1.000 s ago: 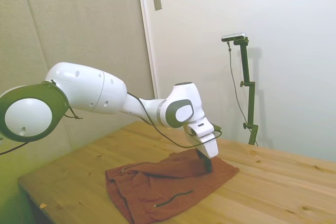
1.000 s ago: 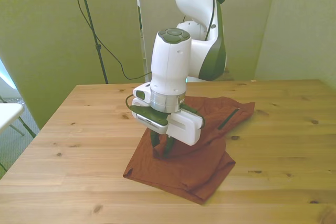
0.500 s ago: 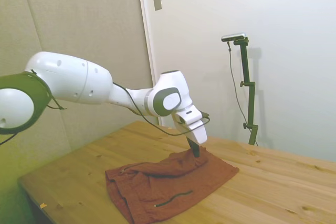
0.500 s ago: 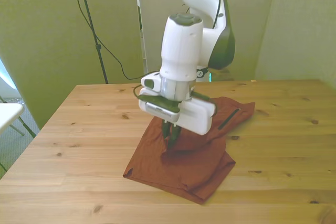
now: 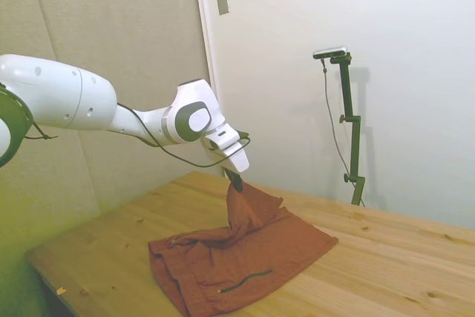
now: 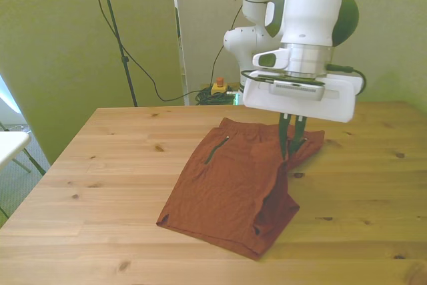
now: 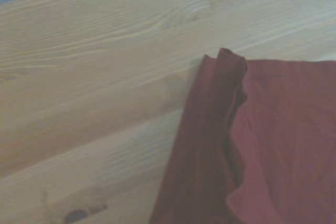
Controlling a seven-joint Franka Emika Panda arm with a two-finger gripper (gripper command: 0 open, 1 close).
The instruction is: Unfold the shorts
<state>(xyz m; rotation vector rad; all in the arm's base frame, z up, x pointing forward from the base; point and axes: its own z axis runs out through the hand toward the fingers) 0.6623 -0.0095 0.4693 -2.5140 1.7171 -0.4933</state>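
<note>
Pale walls and a tan padded panel stand behind the wooden table (image 5: 386,257), whose light planks carry a few dark knots.

Rust-red shorts (image 6: 233,188) lie near the middle of the table, most of the cloth flat on the wood — one layer is pulled up off the rest. In the side view the raised part forms a peak, the cloth hanging in folds from the tip down to the flat part. In the front view the shorts spread from the near edge toward the far side, with a thin dark zipper line on the upper panel and another by the far right corner.

The gripper (image 5: 234,180) hangs above the table with its fingers pointing down and pinched together on the top of the raised fold; in the front view it (image 6: 291,139) sits over the shorts' far right part.

From the wrist, a folded red edge (image 7: 220,145) lies on bare wood — the seam bunches at its corner.
</note>
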